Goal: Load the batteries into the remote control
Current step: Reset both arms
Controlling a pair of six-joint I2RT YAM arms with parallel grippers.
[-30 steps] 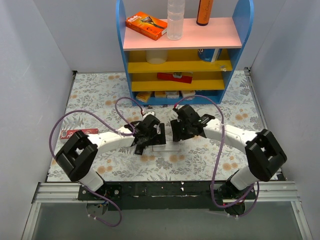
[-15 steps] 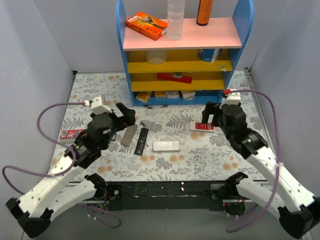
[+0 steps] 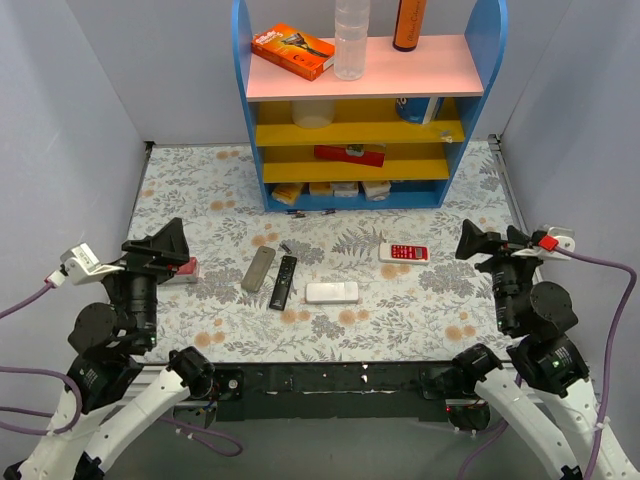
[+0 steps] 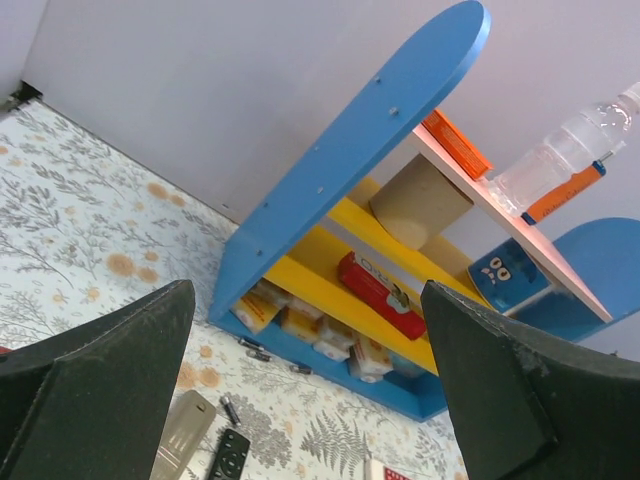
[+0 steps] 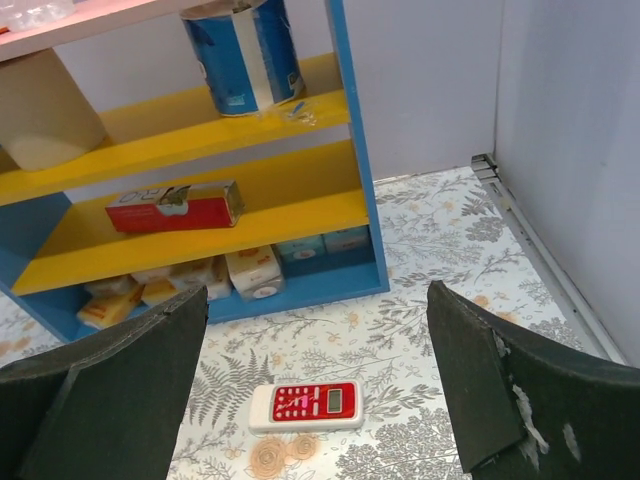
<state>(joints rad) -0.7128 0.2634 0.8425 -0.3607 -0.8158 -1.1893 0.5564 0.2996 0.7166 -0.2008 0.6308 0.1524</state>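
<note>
Floral table [image 3: 420, 320], white remote control [image 3: 332, 292] lengthwise left-right (left claw [image 3: 160, 250], right claw [image 3: 490, 243] both agape, empty).

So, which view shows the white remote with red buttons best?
The right wrist view: the white remote with red buttons lies close, buttons and screen clear. The top view shows it whole but small. The left wrist view catches at most a sliver at its bottom edge.

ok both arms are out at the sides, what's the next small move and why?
Probably swing the right gripper in toward the plain white remote: it and the left gripper both stand open, empty and far off to the sides, while the remote lies flat with no open battery bay showing.
</note>
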